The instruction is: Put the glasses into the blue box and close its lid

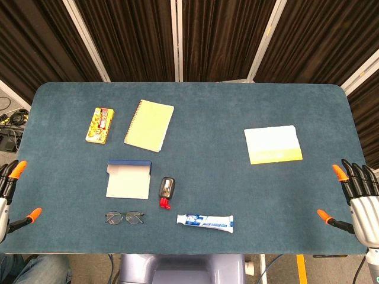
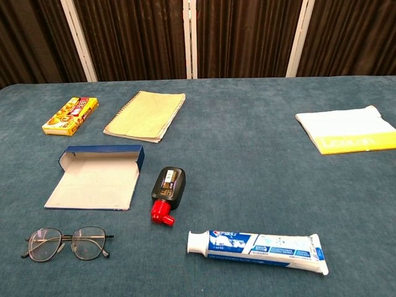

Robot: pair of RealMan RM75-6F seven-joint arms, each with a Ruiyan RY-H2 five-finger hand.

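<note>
A table (image 1: 201,112) covered in dark teal cloth carries everything. Far left lie a yellow snack box (image 1: 100,125) and a yellow spiral notebook (image 1: 149,125). Nearer lie an open blue box (image 1: 128,178), a black bottle with a red cap (image 1: 167,192), glasses (image 1: 124,218) and a toothpaste tube (image 1: 205,222). A white-and-yellow packet (image 1: 272,144) sits well apart, right.

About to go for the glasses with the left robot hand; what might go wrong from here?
1. The glasses lie flat and thin on the cloth, near the table's front edge; a scraping pick may push them off or bend the arms.
2. The blue box is shallow, its lid open; the glasses may sit skewed and block closing.
3. The small black bottle lies close beside the box and may get knocked.
</note>
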